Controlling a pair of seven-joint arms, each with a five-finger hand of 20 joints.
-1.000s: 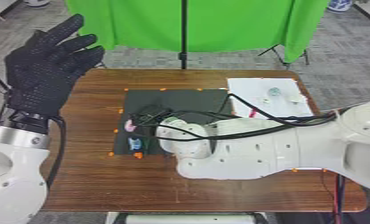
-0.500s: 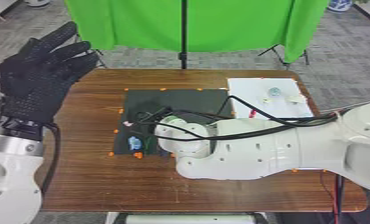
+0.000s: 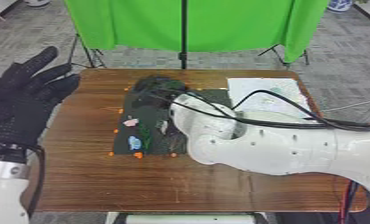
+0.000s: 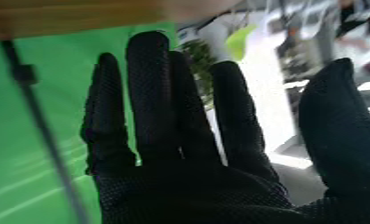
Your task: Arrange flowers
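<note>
Arranging Incomplete, Nothing in Grasp

Pink flower and blue flower lie loose on the dark mat, near its left edge, blue closer to the robot. A green stem lies just beside them. The mat's plain surface presumably serves as the work area, chosen to make colours stand out; the orange marks along its border likely fix its position on the desk. The white sheet, right of the mat, probably serves as a separate zone.

Right hand: over the mat's far left part, fingers straight and spread, thumb well apart, nothing held. This open posture suits an approach or a release; which one cannot be determined. Left hand: raised at the desk's left side, fingers apart, empty, judged to be waiting clear of the work.

Both flowers lie on the robot's side of the right hand, apart from it. Judged risk: the forearm's cables could brush them.
</note>
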